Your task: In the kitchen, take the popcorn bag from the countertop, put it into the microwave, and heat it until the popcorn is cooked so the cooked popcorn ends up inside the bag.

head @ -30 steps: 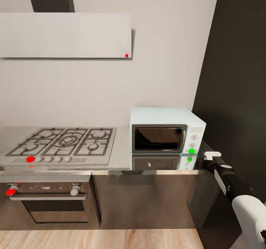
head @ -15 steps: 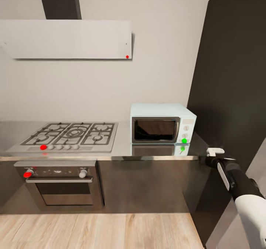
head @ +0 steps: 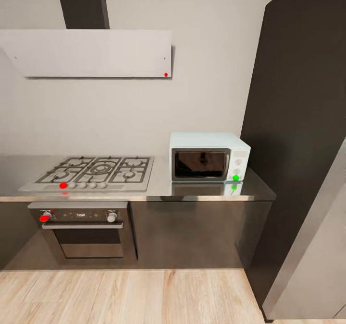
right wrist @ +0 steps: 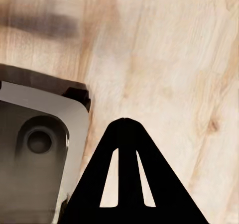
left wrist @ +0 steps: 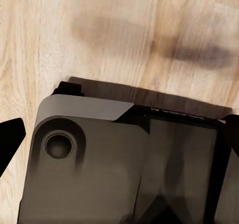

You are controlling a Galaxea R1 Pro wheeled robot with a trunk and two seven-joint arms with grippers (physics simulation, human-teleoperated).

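Observation:
The pale mint-blue microwave [head: 209,157] stands at the right end of the grey countertop [head: 202,190], its dark glass door closed and a green dot by its lower knob. The popcorn bag is out of view. In the left wrist view my left gripper [left wrist: 119,134] is open, one black fingertip [left wrist: 10,139] at each side edge, hanging over my own grey base [left wrist: 124,169] and the wooden floor. My right gripper [right wrist: 127,129] is shut, its black fingers meeting in a point above the floor [right wrist: 169,59].
A gas hob [head: 93,170] lies left of the microwave, above a built-in oven [head: 86,233]. A range hood [head: 91,53] hangs on the wall. A tall dark cabinet [head: 298,98] and a grey panel [head: 312,247] close off the right. Wooden floor [head: 125,295] stretches before the cabinets.
The head view has drawn back from the counter, so everything looks smaller. My right arm, earlier at the counter's right corner, has dropped out of the head view.

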